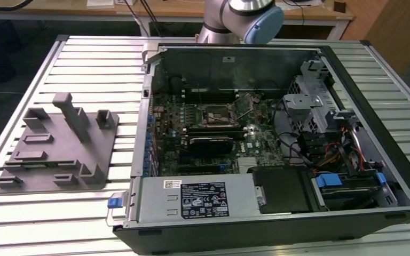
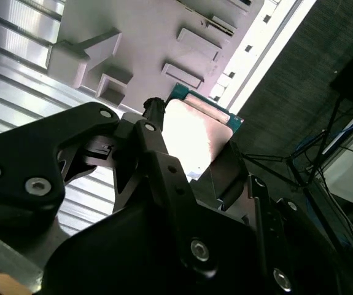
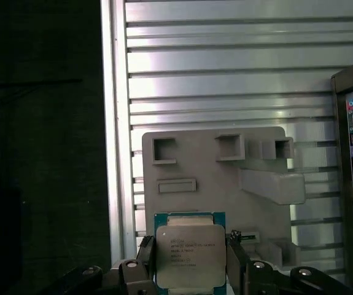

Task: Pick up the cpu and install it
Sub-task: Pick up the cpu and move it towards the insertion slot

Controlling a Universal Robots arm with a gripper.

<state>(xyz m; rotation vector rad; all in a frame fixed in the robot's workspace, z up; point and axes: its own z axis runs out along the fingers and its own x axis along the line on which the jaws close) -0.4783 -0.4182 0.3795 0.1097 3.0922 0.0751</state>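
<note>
silvery cpu (image 3: pixel 190 261) is clamped by its edges in the jaws, clear of the grey tray (image 3: pixel 213 196); so slim a grip could let it tilt, slip, or seat crooked in the socket (image 1: pixel 215 113)

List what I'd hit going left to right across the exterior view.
Grey fixture plate → motherboard socket → metal drive bracket. The last two sit inside the open computer case.

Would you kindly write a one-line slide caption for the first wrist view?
The hand holds the cpu by its edges, with the grey fixture tray and slatted table behind.
</note>
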